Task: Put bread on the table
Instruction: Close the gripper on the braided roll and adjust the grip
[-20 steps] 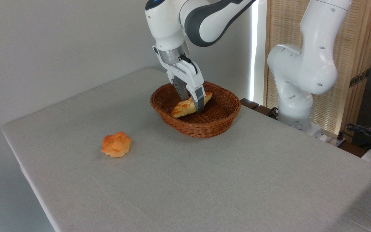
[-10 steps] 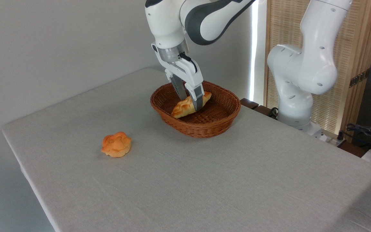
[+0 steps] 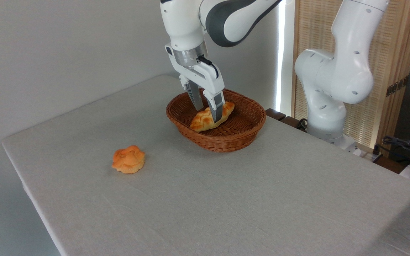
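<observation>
The counter (image 3: 226,199) takes up most of the room, grey and cloth-topped; on its far side sits the basket (image 3: 247,131), and everything else I place from that; the arm (image 3: 333,81) rises just beyond the basket on the right and bends over it; the end effector (image 3: 207,110) hangs point-down inside the basket's rim, open wide over the bread (image 3: 205,122), one finger behind the loaf and one across its front near the middle; the bread lies within the basket, its far tip up toward the back wall, and whether its near end rests on the weave I cannot tell; a bun (image 3: 128,159) sits well apart, to the basket's left and nearer me.

The step, as I judge it, is getting the open fingers around the loaf to grip it; once it is held, I'd take the end effector straight up until the fingertips are above the rim before moving sideways, since a finger can catch the wicker; the grip should be gentle on the loaf, the crust looks soft.

Against a second ago, the end effector and wrist are a little higher and a touch further left; the bread has not come up with them; basket and bun have not stirred.
</observation>
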You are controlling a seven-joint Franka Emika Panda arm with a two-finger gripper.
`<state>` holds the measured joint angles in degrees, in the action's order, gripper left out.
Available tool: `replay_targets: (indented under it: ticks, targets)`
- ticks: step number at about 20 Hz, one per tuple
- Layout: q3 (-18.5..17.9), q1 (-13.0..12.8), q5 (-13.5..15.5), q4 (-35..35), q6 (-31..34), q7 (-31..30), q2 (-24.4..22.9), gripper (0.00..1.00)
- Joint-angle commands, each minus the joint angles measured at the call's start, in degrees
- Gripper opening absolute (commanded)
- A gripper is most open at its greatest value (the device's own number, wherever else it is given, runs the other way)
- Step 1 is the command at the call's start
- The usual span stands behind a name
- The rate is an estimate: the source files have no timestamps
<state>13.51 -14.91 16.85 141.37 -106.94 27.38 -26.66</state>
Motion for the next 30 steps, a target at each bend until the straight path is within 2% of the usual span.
replay_targets:
  ticks: [1, 4, 9, 17, 20, 21, 22, 23, 26, 27, 30]
  targets:
    - [0.29, -0.56, 1.6, -0.22, 0.42, -2.5, -0.58, 1.0]
    - [1.77, -0.65, 2.56, -0.13, 0.33, -3.21, -0.5, 1.0]
    - [3.54, -0.65, 2.57, 0.13, -0.46, -3.21, 0.03, 1.0]
    - [4.07, -0.74, 2.48, 2.15, -1.6, -2.68, 0.47, 1.0]
    - [4.24, -0.73, 2.22, 3.81, -3.87, -2.51, 0.47, 0.99]
    - [4.24, -0.65, 2.13, 4.17, -4.41, -2.51, 0.47, 0.96]
    - [4.33, -0.65, 2.22, 4.52, -5.46, -2.51, 0.47, 0.87]
    - [4.33, -0.65, 2.13, 4.61, -5.64, -2.51, 0.47, 0.83]
    - [4.33, -0.65, 2.22, 4.53, -5.64, -2.24, 0.47, 0.51]
    - [4.33, -0.65, 2.22, 4.53, -5.56, -1.81, 0.47, 0.44]
    - [4.24, -0.65, 2.22, 4.53, -5.38, -0.4, 0.47, 0.31]
